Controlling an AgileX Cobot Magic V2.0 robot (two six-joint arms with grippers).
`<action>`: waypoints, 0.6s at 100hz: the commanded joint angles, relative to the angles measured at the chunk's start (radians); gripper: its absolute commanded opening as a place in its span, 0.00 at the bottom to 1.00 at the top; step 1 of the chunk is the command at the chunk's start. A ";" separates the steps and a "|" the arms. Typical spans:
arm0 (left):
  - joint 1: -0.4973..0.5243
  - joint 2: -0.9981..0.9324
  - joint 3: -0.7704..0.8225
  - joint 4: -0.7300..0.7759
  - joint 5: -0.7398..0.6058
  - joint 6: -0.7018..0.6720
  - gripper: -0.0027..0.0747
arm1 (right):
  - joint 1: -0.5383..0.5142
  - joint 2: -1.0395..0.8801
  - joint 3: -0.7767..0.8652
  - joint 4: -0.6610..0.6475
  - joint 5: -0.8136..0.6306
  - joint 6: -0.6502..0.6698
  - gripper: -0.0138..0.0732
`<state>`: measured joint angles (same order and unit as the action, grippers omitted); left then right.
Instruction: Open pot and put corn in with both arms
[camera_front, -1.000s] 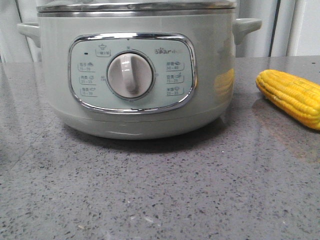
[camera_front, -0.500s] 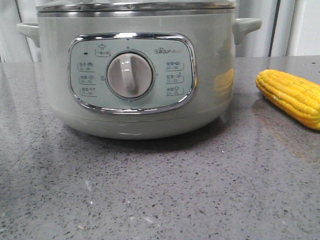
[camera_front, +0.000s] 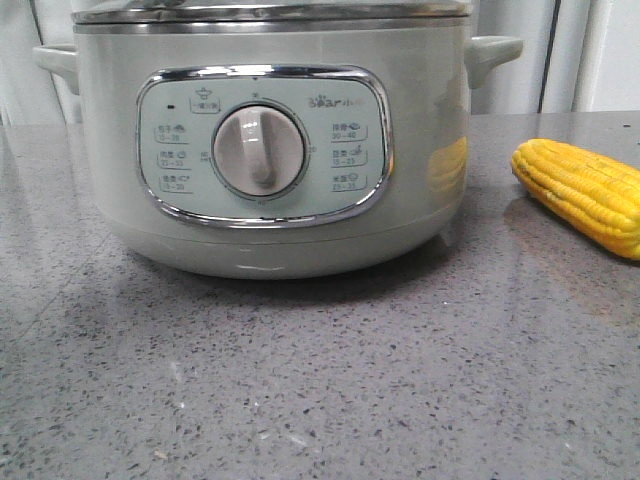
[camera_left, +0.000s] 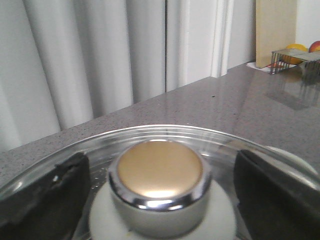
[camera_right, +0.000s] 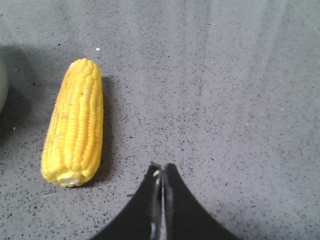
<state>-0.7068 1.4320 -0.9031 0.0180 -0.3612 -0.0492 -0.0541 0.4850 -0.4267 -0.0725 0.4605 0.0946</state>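
Pot (camera_front: 270, 150), corn (camera_front: 585, 195) on countertop (camera_front: 350, 380)

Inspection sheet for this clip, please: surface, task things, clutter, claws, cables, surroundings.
Surface: grey speckled countertop, glossy.
Pot: sage-green pot upright, glass lid on, gold-topped knob.
Corn: corn lying on the counter to the pot's right, untouched.
Clutter: nothing seen near the pot.
Left claw: left claw open, fingers either side of the knob, not touching it.
Right claw: right claw shut, empty, beside the corn.
Cables: nothing seen.
Surroundings: pale curtains; wire rack with fruit far off.
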 joint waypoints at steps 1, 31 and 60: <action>0.025 -0.015 -0.044 -0.008 -0.085 -0.001 0.72 | 0.002 0.011 -0.035 -0.001 -0.057 0.000 0.09; 0.039 -0.012 -0.044 -0.018 -0.087 -0.001 0.33 | 0.002 0.011 -0.037 0.019 -0.028 0.000 0.09; 0.037 -0.012 -0.044 -0.018 -0.093 -0.001 0.01 | 0.002 0.103 -0.183 0.203 0.143 -0.062 0.18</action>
<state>-0.6740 1.4461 -0.9178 0.0221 -0.3798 -0.0512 -0.0541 0.5396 -0.5140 0.0629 0.6177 0.0828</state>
